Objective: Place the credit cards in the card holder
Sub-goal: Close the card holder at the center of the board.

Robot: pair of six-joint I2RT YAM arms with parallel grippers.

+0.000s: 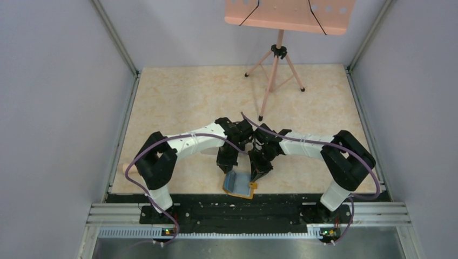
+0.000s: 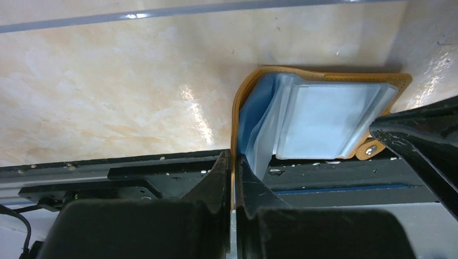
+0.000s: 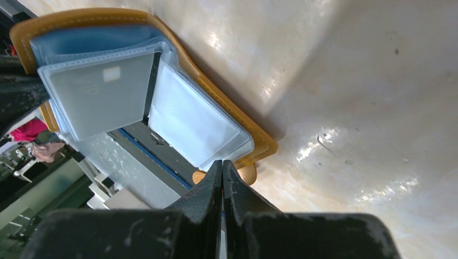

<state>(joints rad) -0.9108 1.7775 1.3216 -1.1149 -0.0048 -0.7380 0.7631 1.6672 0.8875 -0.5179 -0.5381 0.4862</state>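
At the left tool (image 2: 233, 159): pinched shut on the orange cover edge of the card holder (image 2: 324, 121), with that thin edge caught between the two black fingers. At the right tool (image 3: 222, 166): closed tight, nothing visible between the pads, tips right at the card holder's orange rim, just beside the clasp tab (image 3: 247, 174). Impossible to tell whether touching or gripping that rim. Spread open, blue-grey sleeves facing up, long axis roughly left to right in the top view, clasp tab at the right near corner. Placed at the near edge of the table (image 1: 183, 97), midway between the two bases, with the near side hanging over the black rail (image 1: 243, 213). Grey fill with a small pale patch in one sleeve; contents unclear. Above the card holder, both arms bent at the elbow, forearms angled inward and meeting wrist to wrist, tools tipped down, one to each side of it. Well beyond the card holder, a pink tripod stand (image 1: 278, 70) at the far side of the table, clear of both arms.
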